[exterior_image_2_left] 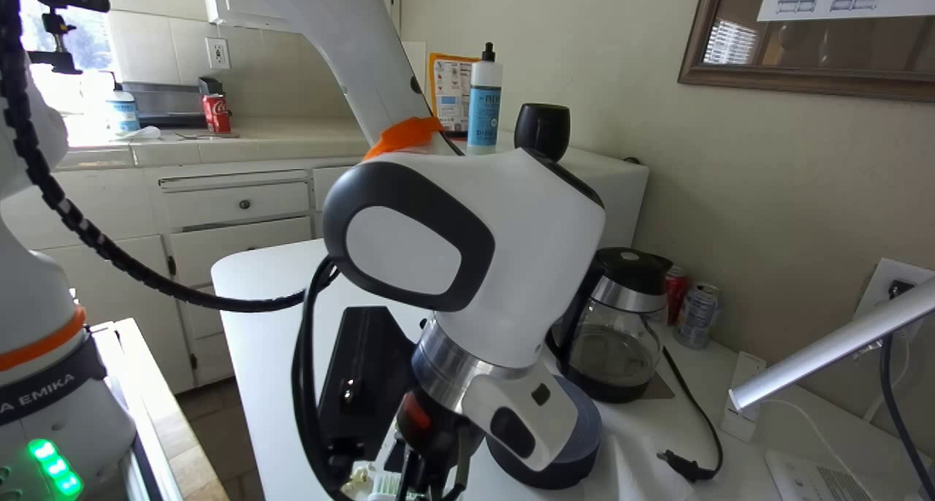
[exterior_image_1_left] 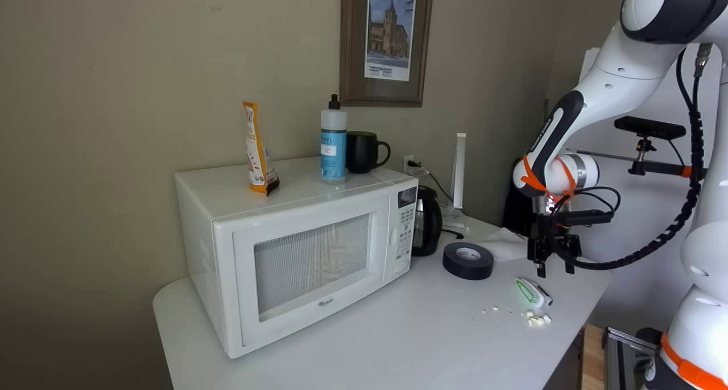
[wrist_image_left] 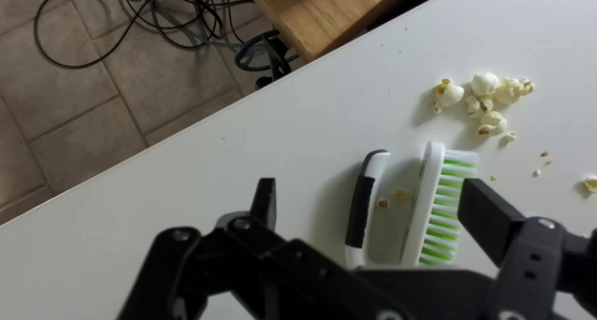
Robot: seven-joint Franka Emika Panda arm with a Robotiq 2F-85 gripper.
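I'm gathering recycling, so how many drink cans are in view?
3: a Coke can on the counter, a red can partly behind the coffee pot, and a silver can beside that. More may be hidden.

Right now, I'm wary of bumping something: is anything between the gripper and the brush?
Nothing visible: the open gripper hangs above the brush, with a gap showing in an exterior view. The popcorn cluster lies past one end of the brush.

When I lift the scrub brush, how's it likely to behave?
The brush looks like smooth white plastic, so it should be stiff and fairly light. Its bristles face sideways and would probably flex if squeezed. The dark handle strip looks rubbery, so it may slip less there.
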